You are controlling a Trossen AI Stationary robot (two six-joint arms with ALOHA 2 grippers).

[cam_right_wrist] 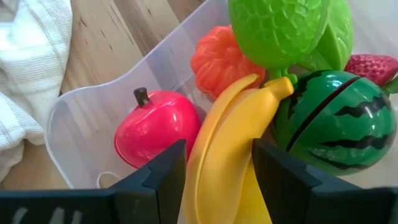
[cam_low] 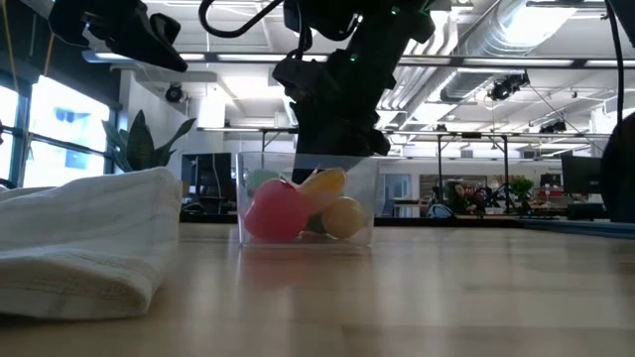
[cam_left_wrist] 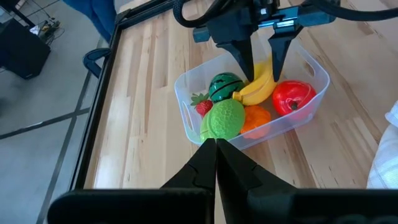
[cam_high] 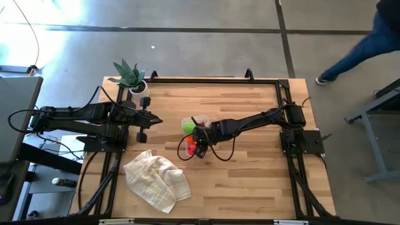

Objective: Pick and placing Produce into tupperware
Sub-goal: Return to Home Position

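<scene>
Right tool [cam_right_wrist: 217,149] hangs over the tupperware [cam_right_wrist: 81,124], fingers spread, one on each side of the yellow banana [cam_right_wrist: 230,118]; we cannot tell whether either finger touches it. The banana lies on top of the other produce, all of it inside the tub. Just off one finger sits the red apple [cam_right_wrist: 155,134], against the tub wall. Off the other finger we see the striped watermelon [cam_right_wrist: 339,121], with a strawberry [cam_right_wrist: 370,65] just past it. Ahead of the tool tips lies the orange [cam_right_wrist: 217,59], and beyond that the bumpy green melon [cam_right_wrist: 273,28], resting high on the pile. The tub stands flat on the tabletop [cam_high: 250,181], near its middle. Outside the tub wall on the apple side, near but seemingly not touching, a checked towel [cam_high: 156,178] lies crumpled. Across the tub from the right tool, the left tool [cam_high: 156,120] is raised off the tabletop, fingers pressed together, tips aimed at the tub's melon end and a little short of it. Behind the left tool, at the tabletop's corner, stands a potted spiky plant [cam_high: 130,76]. Farthest off, past the right arm's base, a person's leg and shoe [cam_high: 325,78] show on the floor.
</scene>
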